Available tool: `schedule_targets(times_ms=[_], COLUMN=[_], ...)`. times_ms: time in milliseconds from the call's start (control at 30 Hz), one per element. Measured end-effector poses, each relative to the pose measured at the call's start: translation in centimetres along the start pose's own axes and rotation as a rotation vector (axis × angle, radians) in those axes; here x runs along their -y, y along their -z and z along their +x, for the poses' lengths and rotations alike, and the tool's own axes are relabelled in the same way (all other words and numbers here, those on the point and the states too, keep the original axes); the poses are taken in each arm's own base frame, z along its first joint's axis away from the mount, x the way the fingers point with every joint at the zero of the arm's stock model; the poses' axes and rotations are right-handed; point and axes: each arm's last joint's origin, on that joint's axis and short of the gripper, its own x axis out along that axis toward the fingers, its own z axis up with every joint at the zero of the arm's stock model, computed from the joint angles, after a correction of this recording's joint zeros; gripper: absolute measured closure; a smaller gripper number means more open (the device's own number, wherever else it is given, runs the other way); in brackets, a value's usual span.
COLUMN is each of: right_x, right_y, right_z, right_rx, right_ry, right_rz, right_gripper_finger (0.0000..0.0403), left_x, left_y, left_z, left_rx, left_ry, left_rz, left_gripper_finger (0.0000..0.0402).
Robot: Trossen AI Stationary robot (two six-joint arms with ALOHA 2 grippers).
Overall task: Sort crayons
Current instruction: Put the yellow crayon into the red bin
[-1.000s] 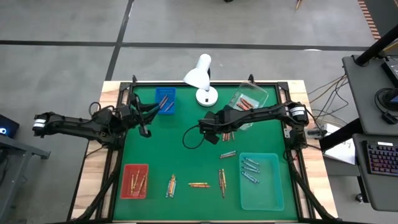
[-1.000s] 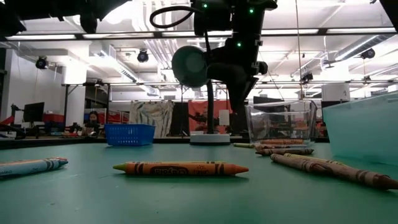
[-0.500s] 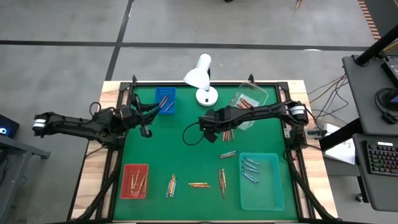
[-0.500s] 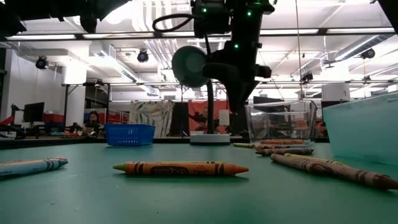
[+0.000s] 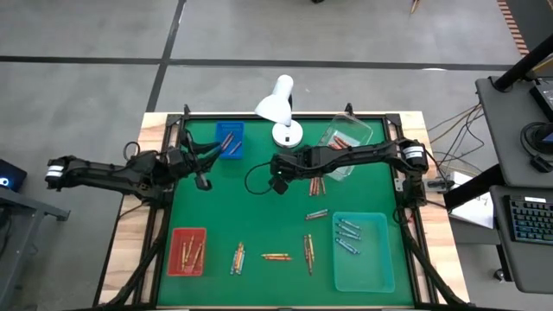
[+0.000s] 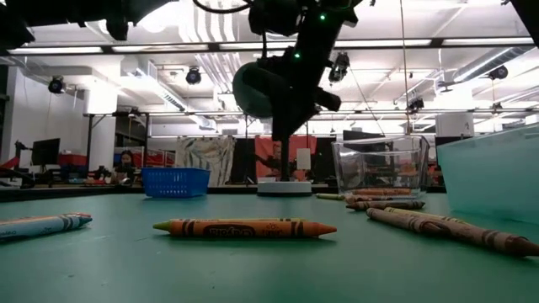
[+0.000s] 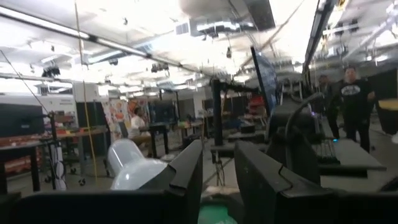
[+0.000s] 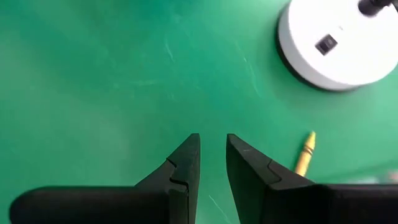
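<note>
**Right tool empty beside the lamp base, crayons spread over the surface**

Right tool (image 5: pixel 275 183): just in front of the lamp (image 5: pixel 281 108) base, above the green surface (image 5: pixel 242 207). Fingers (image 8: pixel 183 168) stand a narrow gap apart, nothing between them. In the wrist view one yellow crayon (image 8: pixel 304 153) lies just off the lamp's round white base.

Left tool (image 5: pixel 204 164): parked left of the lamp, near the blue tray (image 5: pixel 229 140), raised. Narrow gap between its fingers (image 7: pixel 189 171), holding nothing.

Landmark = lamp, at the back edge of the surface.
- Blue tray: just left of the lamp, a few crayons in it.
- Clear bin (image 5: pixel 347 136): just right of the lamp, red crayons inside.
- Small cluster of crayons (image 5: pixel 316 187): in front and right of the lamp, under the right arm.
- Loose crayons (image 5: pixel 276 257): well in front of the lamp, in a rough row near the front edge.
- Red tray (image 5: pixel 187 251): far front left of the lamp, orange and yellow sticks in it.
- Pale tray (image 5: pixel 363 250): far front right of the lamp, light blue sticks in it.
</note>
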Motion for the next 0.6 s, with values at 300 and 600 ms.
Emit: schedule_targets(times_ms=[300, 600], right_x=[-0.2, 0.8], right_y=[-0.4, 1.5], right_z=[0.0, 0.0], right_rx=[0.029, -0.160], right_ry=[-0.025, 0.050], right_rz=[-0.011, -0.074], right_gripper_finger=[0.0335, 0.0335], left_x=[-0.5, -0.4], left_y=[-1.0, -0.7], left_z=[-0.6, -0.6], left_rx=[0.064, 0.026], left_ry=[-0.019, -0.010], left_rz=[-0.013, 0.002], left_gripper_finger=[0.0326, 0.0326])
